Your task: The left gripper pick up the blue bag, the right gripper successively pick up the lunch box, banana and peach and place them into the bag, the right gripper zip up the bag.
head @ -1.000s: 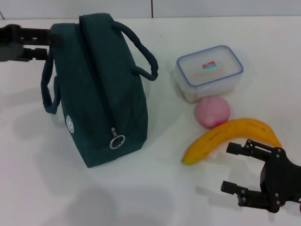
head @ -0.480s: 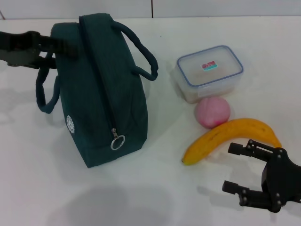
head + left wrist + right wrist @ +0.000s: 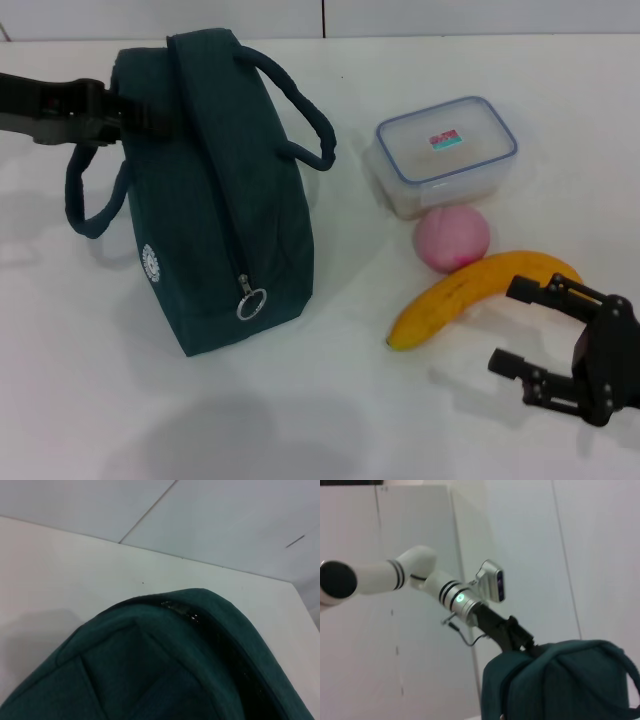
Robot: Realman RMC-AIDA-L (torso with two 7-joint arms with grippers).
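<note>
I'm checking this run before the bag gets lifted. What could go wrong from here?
The blue bag is unzipped with its ring pull at the near end, but its opening hangs nearly closed. The left gripper meets the bag's far upper corner beside a handle; lifting there might tip it. The open right gripper sits near the banana, which touches the peach.

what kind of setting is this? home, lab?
Most likely a lab or test bench, not a home: a bare white table against plain white wall panels, holding only staged props, namely the blue bag, lunch box, peach and banana.
</note>
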